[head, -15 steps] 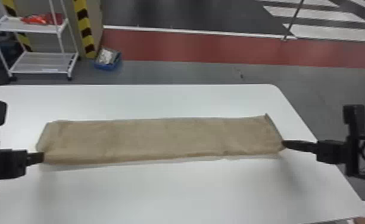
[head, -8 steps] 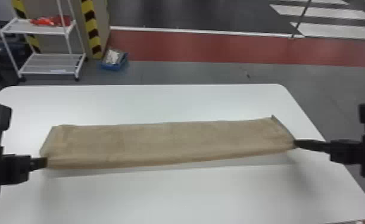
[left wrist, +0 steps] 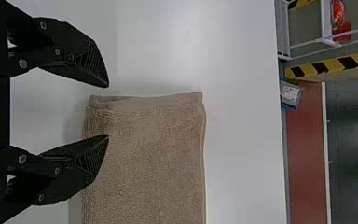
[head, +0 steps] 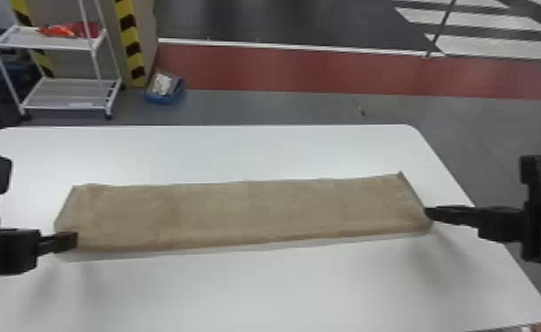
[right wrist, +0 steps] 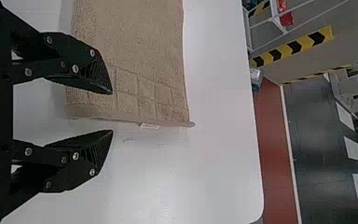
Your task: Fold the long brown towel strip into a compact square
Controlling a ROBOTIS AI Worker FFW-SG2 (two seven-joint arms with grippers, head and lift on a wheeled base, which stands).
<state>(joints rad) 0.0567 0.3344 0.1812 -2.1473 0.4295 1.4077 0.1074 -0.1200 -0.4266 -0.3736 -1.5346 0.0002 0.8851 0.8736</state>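
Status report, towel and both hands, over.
Left black two-fingered hand, right black two-fingered hand: both open, at opposite ends of long brown cloth towel strip. Strip not yet square. Nothing seen blocking either.

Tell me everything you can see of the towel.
The towel is a long brown strip, terry-looking, laid left to right across the white table, not yet a square. Its right end has a grid-patterned band and a small white tag. An open left tool and right tool sit at its end edges; contact is unclear.
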